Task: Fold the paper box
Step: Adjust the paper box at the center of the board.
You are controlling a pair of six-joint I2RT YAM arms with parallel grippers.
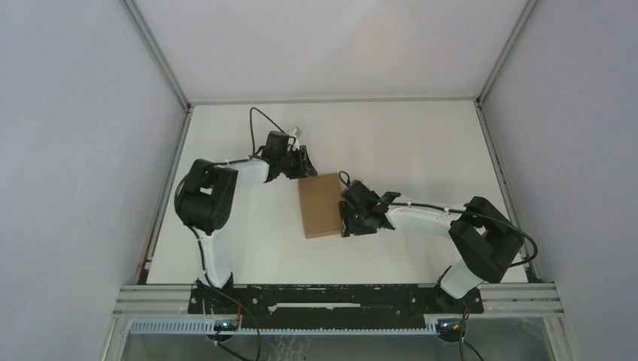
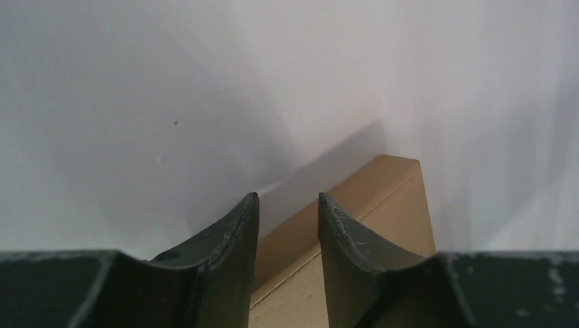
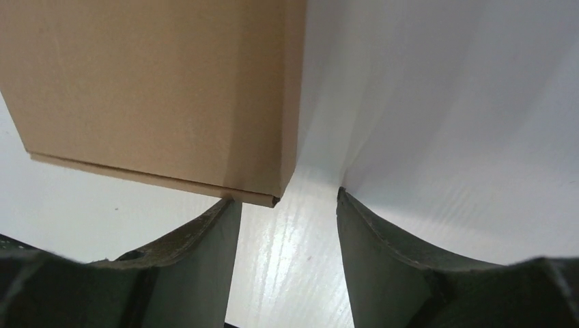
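The paper box point(image 1: 320, 204) lies flat and shut near the middle of the white table, a plain brown rectangle. My left gripper point(image 1: 305, 169) sits at its far left corner. In the left wrist view the dark fingers point(image 2: 288, 198) stand a little apart with the box point(image 2: 396, 198) showing between and beyond them, and nothing is clamped. My right gripper point(image 1: 347, 218) is at the box's right side. In the right wrist view its jaws point(image 3: 288, 195) are open over bare table. The left fingertip point(image 3: 229, 208) touches the near corner edge of the box point(image 3: 157, 89).
The white table point(image 1: 421, 143) is fenced by grey walls and aluminium rails point(image 1: 162, 195) on the left, right and back. The arm bases sit on a black bar point(image 1: 331, 297) at the near edge.
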